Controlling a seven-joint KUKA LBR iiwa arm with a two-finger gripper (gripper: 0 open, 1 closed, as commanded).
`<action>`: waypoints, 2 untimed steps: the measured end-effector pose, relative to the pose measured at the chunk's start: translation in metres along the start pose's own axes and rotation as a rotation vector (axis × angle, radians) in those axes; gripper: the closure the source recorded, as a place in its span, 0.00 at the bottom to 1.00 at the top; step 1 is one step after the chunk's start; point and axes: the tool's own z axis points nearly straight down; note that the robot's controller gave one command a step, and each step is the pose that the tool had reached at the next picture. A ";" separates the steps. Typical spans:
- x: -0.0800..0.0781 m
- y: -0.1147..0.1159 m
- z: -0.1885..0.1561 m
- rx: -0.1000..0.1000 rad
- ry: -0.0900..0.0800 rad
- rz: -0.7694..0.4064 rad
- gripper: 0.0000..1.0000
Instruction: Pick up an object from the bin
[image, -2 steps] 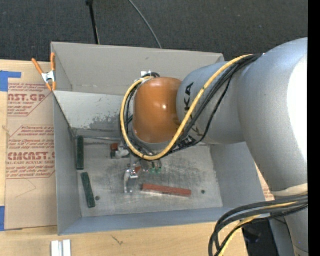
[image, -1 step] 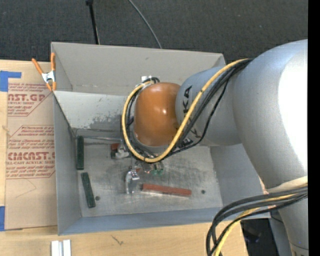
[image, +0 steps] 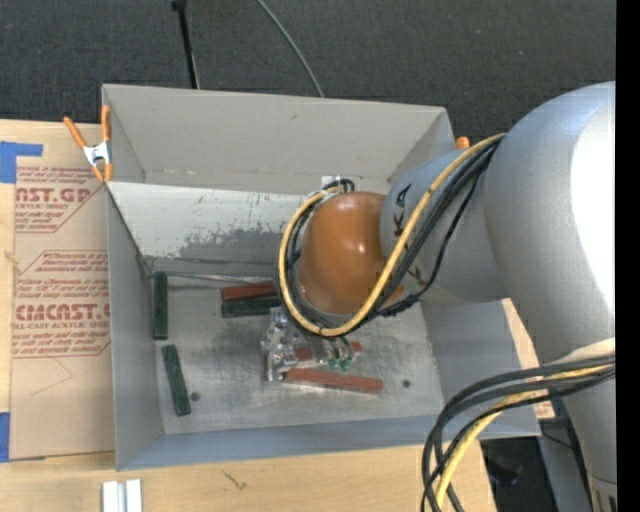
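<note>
My gripper hangs low in the middle of the bin, just under the arm's wrist. Right below it and to its right, a flat red-brown stick lies on the floor; the gripper's tip is at the stick's left end. A small green piece shows just above that stick, partly hidden by the wrist. Behind the gripper lie a short red-brown bar and a dark bar side by side. Nothing shows in the gripper's grasp.
Two dark green sticks lie near the bin's left wall, one upright and one slanted toward the front corner. The arm with its orange cover and yellow cables hides part of the bin's right half.
</note>
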 end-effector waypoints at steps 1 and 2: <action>0.000 0.000 0.000 0.000 0.000 0.000 1.00; 0.003 -0.026 -0.037 0.005 0.032 0.034 1.00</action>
